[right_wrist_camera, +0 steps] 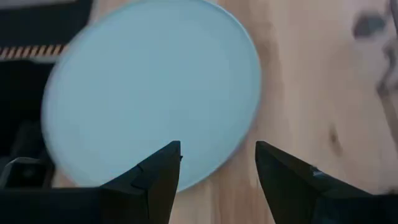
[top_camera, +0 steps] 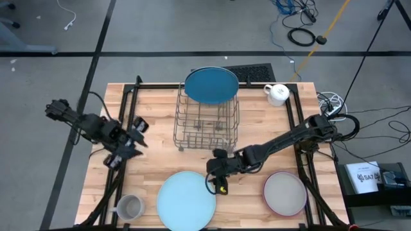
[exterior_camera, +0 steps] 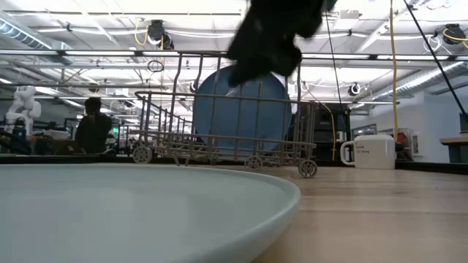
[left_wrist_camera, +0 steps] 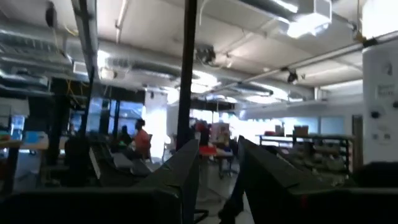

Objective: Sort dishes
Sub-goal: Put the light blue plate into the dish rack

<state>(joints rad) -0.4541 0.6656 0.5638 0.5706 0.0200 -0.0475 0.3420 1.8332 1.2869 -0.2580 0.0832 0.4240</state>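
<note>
We see a large open robotics lab or workshop; exposed ducts and strip lights [exterior_camera: 219,14] run overhead; cables [top_camera: 302,35] trail across a grey floor; people sit at a distant workbench [exterior_camera: 44,146]; a wooden table [top_camera: 160,157] carries the arms.

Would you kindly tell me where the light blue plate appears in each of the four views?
High view: the light blue plate lies flat at the table's near edge, just left of the right pincer.
Low view: it fills the lower left foreground.
Left wrist view: not in it.
Right wrist view: it lies under and ahead of the open fingers.
Shared landmark: the wire dish rack, behind the plate in the low view.
</note>
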